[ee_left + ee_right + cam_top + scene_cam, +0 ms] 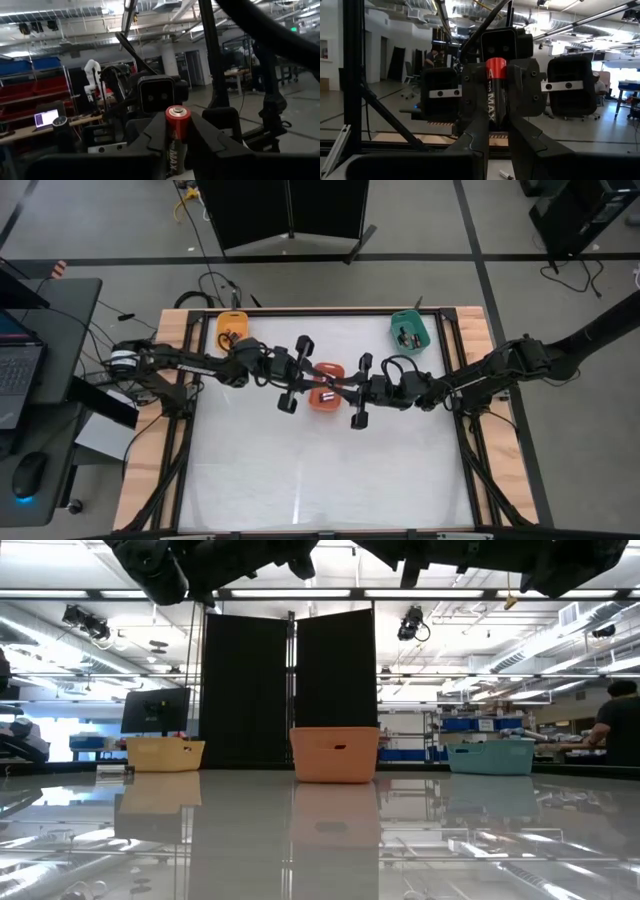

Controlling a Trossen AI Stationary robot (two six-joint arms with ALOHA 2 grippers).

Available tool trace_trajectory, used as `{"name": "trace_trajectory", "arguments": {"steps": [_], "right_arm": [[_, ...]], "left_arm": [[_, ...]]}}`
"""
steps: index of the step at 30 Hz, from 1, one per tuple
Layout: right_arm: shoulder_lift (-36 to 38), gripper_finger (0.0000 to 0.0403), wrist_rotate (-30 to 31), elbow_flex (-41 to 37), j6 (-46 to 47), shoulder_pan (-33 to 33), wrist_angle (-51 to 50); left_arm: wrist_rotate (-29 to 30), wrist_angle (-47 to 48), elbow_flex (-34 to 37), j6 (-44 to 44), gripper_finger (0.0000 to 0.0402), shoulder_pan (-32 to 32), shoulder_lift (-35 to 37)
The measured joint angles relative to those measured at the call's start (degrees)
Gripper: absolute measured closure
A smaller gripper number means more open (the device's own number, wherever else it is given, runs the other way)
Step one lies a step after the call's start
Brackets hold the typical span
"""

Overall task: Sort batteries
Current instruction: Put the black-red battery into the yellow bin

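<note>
Two dark arms meet above the middle of the white table, passing a single battery between them over the red-orange tray. In the right wrist view the right end effector grips the lower half of the black cell, its long axis running along the fingers and its red-banded end pointing away from the wrist toward the opposite arm. The left end effector, seen head-on behind it, has its pads against the battery's sides just below the red band. The left wrist view shows the same battery from the other side, standing between the left fingers with its silvery cap and red band showing, and both end effectors are clamped on it.

From above, the left end effector and the right end effector are nose to nose over the tray. Farther back, an orange tray sits at the table's far left corner and a teal tray at its far right, each holding small dark cells.
</note>
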State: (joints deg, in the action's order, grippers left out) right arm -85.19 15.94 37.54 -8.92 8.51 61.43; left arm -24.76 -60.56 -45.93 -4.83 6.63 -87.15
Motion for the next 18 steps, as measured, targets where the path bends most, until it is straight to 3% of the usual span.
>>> {"name": "trace_trajectory", "arguments": {"steps": [5, 14, 18], "right_arm": [[0.0, 0.03, 1.6, 0.1, 3.2, 0.0, -0.2], [0.3, 0.0218, 17.0, 0.0, -1.7, 0.0, -0.7], [0.8, 0.0199, 19.9, 0.0, -5.1, 0.0, -1.2]], "left_arm": [[-0.4, 7.2, -1.6, -2.6, 0.0348, 0.0, 2.6], [5.0, 33.3, -6.4, -13.0, 0.0348, 0.1, 14.6], [10.2, 45.6, -7.7, -15.7, 0.0348, 0.2, 20.6]]}}
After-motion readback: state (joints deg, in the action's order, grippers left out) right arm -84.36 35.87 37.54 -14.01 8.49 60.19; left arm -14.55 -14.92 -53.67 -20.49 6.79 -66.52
